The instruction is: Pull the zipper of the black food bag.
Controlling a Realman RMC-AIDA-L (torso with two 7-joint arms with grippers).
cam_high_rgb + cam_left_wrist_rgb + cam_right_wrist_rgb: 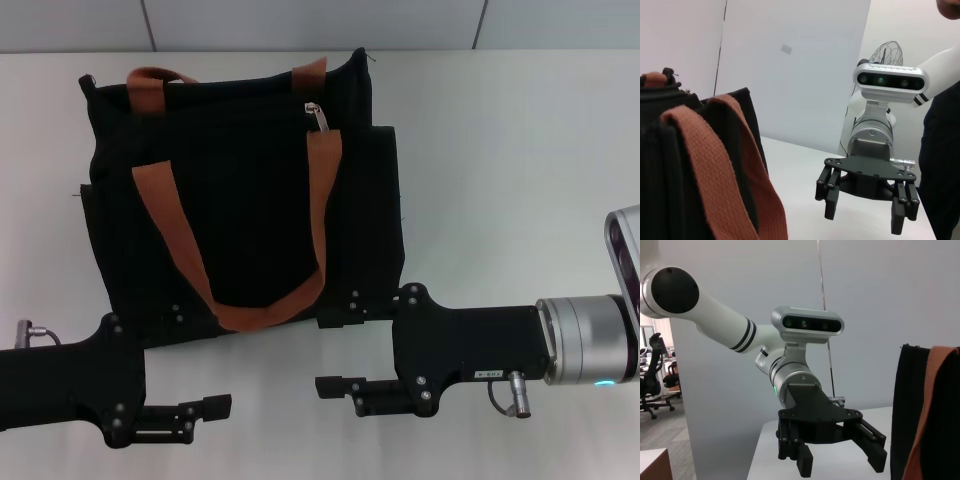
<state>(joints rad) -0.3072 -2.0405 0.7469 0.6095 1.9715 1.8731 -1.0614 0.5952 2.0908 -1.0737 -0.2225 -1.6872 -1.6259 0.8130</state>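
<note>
The black food bag (250, 200) stands upright on the white table (520, 150), one of its two rust-orange handles (320, 220) hanging toward me, the other at the far side. The silver zipper pull (316, 114) sits on the far top edge, right of centre. My right gripper (322, 354) is open, points left, and is at the bag's near right corner. My left gripper (212, 420) is open and sits just in front of the bag's near left corner. The bag's edge also shows in the left wrist view (660, 175) and the right wrist view (912, 415). Each wrist view shows the other arm's open gripper (865, 220) (840, 467).
The table runs to a white wall at the back. To the right of the bag is bare table surface. A standing fan (886, 52) and part of a person (942, 165) show beyond the table in the left wrist view.
</note>
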